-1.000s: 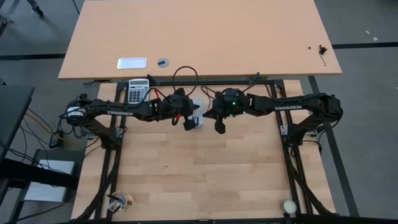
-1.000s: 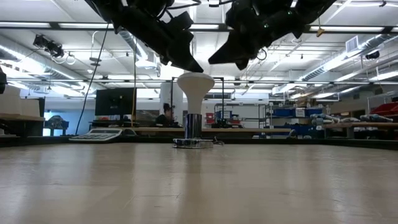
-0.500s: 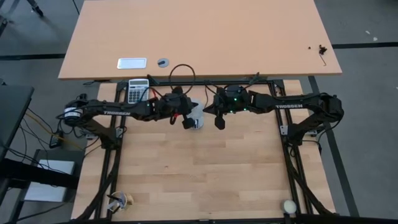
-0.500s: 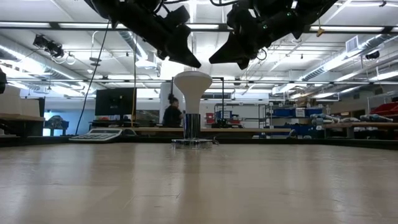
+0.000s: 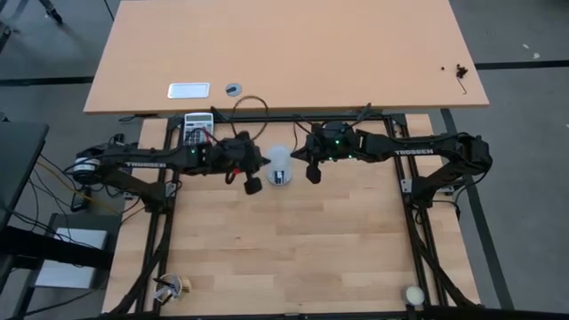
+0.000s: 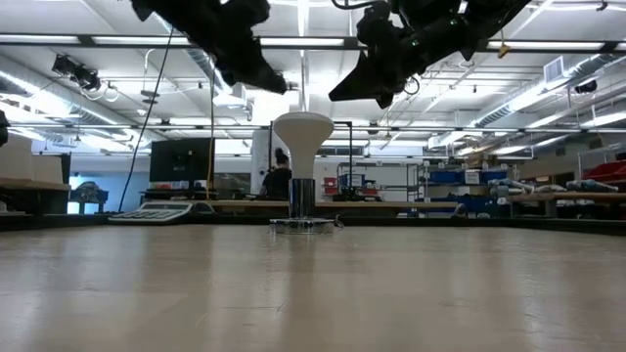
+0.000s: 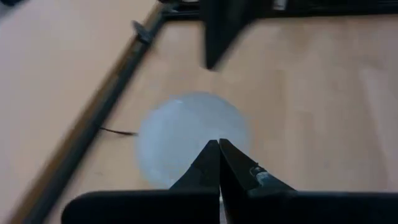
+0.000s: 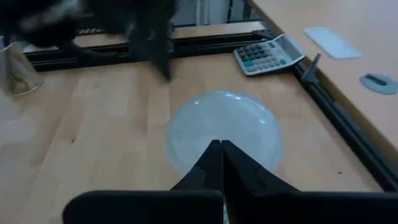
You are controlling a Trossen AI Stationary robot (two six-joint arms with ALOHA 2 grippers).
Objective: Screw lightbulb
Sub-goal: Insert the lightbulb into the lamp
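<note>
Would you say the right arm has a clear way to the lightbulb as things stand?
Probably yes: the lightbulb stands upright in its socket, with the shut right gripper just beside it and the shut left gripper on the other side, nothing between.

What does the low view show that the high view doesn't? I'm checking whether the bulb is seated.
Only the low view shows the lightbulb standing upright, its base in the silver socket, and a person in the room behind. Only the high view shows the cream ball at the table's near edge and the second table beyond. Both show the calculator, the bulb, and the left claw and right claw, shut and clear of it.
</note>
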